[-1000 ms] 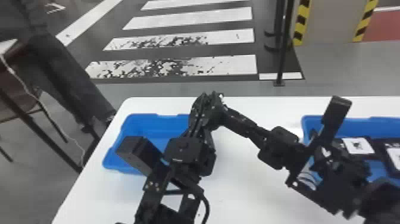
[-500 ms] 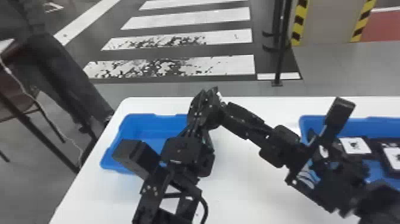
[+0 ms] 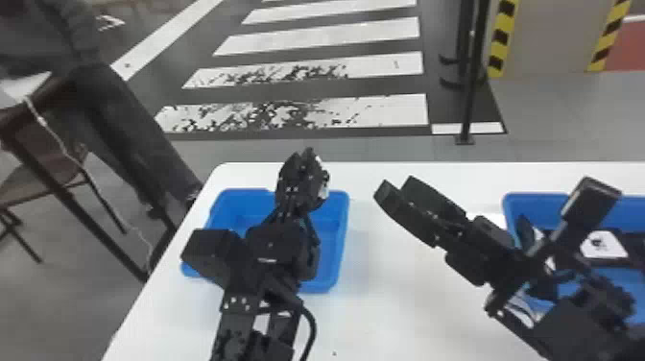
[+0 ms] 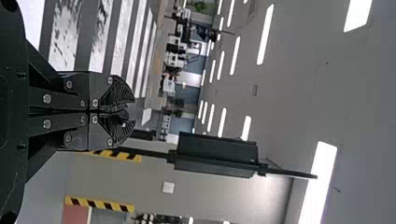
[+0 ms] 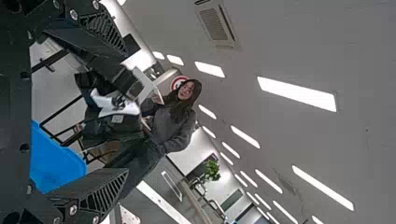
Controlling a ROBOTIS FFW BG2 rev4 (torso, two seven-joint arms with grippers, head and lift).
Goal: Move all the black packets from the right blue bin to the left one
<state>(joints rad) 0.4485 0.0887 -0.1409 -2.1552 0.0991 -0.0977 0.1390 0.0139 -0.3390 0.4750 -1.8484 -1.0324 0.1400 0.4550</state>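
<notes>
- White counter (image 3: 393, 307): it carries both bins, leaving a stretch between them that the packets must cross.
- Left blue bin (image 3: 339, 235): near the counter's left edge, presumably as the drop place; the left arm covers much of its inside, so I cannot tell what lies there.
- Right blue bin (image 3: 542, 197): towards the counter's right side, serving as the source, partly behind the right arm.
- Right claw (image 3: 396, 187): spread wide, nothing between its fingers, held above the counter between the bins, likely so it can turn either way.
- Left claw (image 4: 131, 112): fingers brought together, holding a black packet, over the left bin's far side; probably waiting, though it may crowd a drop there.
- Black packets (image 3: 600, 246): in the right bin, at least one with its white label facing up, which seems to offer a broad face but a thin edge to pinch.
</notes>
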